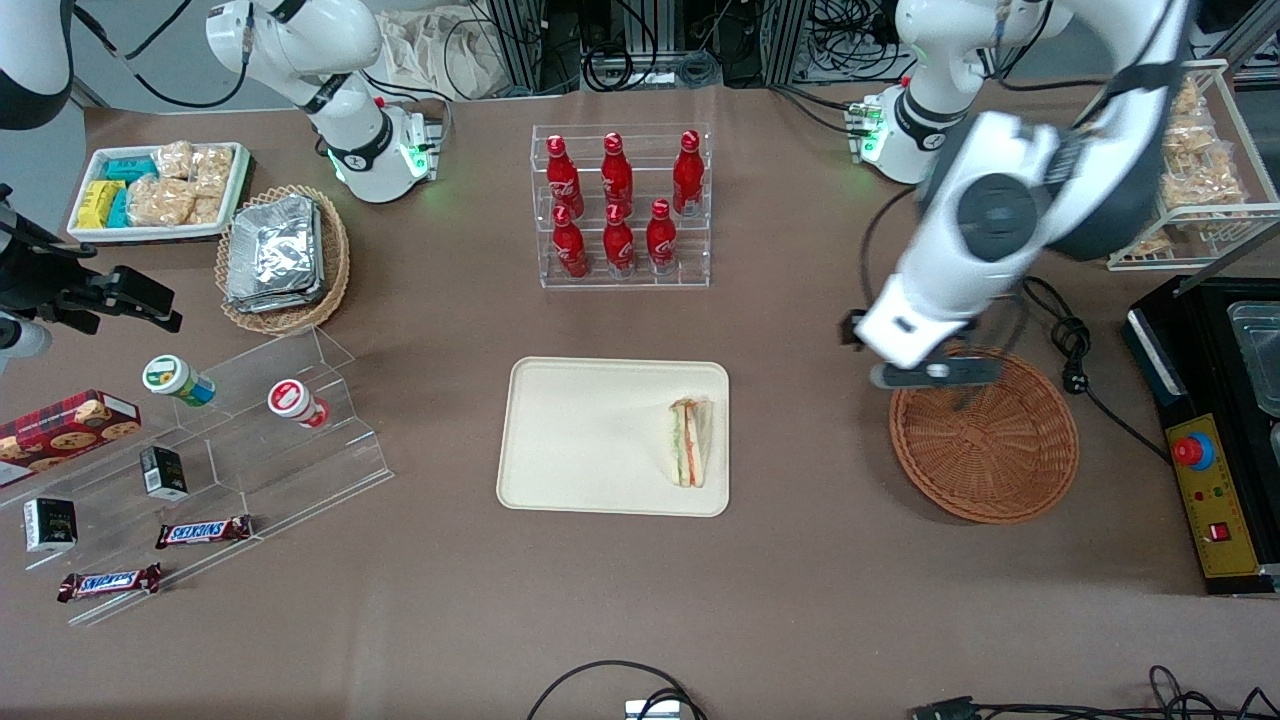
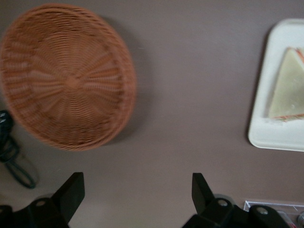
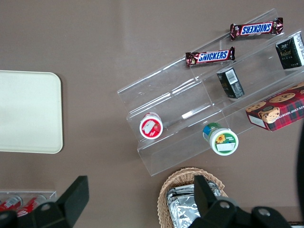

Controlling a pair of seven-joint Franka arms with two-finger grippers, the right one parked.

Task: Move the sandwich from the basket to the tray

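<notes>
Overhead, a brown table holds 3 things that matter: a sandwich (image 1: 691,441), a cream tray (image 1: 590,440) and a round reddish-brown wicker basket (image 1: 985,433).

The sandwich, a pale bread wedge with orange and green filling layers showing along its cut side, stands on edge on the tray, close to the tray edge that faces the basket. The tray sits near the middle of the table. The basket sits well apart from it, toward the working arm's end of the table, and nothing lies in it.

The working arm's gripper (image 1: 935,373) hangs above the basket's rim, at the part of the rim farther from the front camera. Its 2 black fingers (image 2: 71,192) are spread wide with nothing between them, and the wrist camera looks down past them onto bare tabletop, with the basket (image 2: 66,76) to one side and a corner of the tray (image 2: 275,128) with the sandwich (image 2: 287,85) to the other.

Farther from the front camera than the tray stands a clear rack with 6 red bottles (image 1: 620,205). Toward the parked arm's end of the table lie an oval wicker basket with foil packets (image 1: 280,255), a white tray of snack packets (image 1: 160,190) and a clear stepped stand (image 1: 240,440) with cups, small boxes and 2 chocolate bars.
</notes>
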